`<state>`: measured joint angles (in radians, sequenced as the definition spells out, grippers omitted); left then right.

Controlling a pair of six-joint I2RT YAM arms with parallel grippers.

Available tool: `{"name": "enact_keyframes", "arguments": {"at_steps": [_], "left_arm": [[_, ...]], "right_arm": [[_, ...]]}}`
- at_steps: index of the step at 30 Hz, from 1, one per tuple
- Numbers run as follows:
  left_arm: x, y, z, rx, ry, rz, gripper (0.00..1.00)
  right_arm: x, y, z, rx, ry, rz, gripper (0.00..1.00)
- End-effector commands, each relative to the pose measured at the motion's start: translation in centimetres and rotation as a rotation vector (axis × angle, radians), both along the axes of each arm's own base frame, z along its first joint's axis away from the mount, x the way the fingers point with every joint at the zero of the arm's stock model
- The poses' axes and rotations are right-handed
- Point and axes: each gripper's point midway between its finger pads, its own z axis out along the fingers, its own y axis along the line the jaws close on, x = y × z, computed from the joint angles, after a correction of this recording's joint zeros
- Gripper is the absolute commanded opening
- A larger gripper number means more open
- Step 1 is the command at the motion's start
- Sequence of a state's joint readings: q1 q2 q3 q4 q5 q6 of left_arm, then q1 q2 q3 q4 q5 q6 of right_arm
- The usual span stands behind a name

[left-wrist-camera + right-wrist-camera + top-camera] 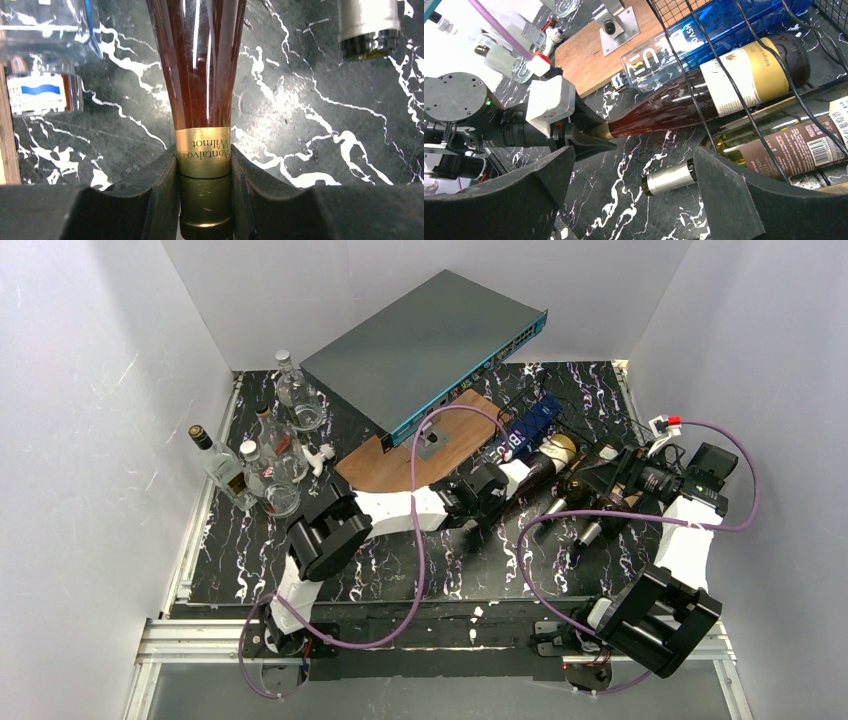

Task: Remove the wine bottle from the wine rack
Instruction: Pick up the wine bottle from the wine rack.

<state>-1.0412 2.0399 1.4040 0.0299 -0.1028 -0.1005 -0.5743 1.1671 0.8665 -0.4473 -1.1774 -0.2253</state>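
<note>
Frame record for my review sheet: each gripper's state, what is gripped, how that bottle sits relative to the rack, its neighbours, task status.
left gripper: shut on the amber wine bottle, at its gold-foil neck
right gripper: open, empty, by the silver-capped bottle
bottle position: lying down, wine rack wires crossing its body, neck poking out
neighbours: blue bottle alongside
status: gripped, not yet off the rack

worktop [470,575] | rack [674,11] on right half | wine bottle [664,107] lies in rack, between left bottle [704,40] and right bottle [784,145], necks toward near-left corner | board [385,468] at centre, left of rack | switch [420,340] tilted on board, toward far edge | bottle cluster [265,455] stands by left edge
</note>
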Motion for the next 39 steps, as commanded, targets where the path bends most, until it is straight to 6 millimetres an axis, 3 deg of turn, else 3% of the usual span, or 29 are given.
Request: {"name": "enact_keyframes", "arguments": {"at_steps": [1,22,39], "left_arm": [[-1.3,0.2,4.8,-0.069,-0.052,-0.019,0.00],[-6.0,4.7,4.1,-0.004,-0.052,-0.008,0.00],[-8.4,7.9,4.2,0.047,-0.025,0.004,0.00]], "right_arm": [[0.0,0.1,0.2,-0.012,-0.017,0.014,0.98],[0.0,0.3,0.1,-0.014,-0.016,0.019,0.98],[0.0,0.3,0.0,-0.022,-0.014,0.020,0.98]]}}
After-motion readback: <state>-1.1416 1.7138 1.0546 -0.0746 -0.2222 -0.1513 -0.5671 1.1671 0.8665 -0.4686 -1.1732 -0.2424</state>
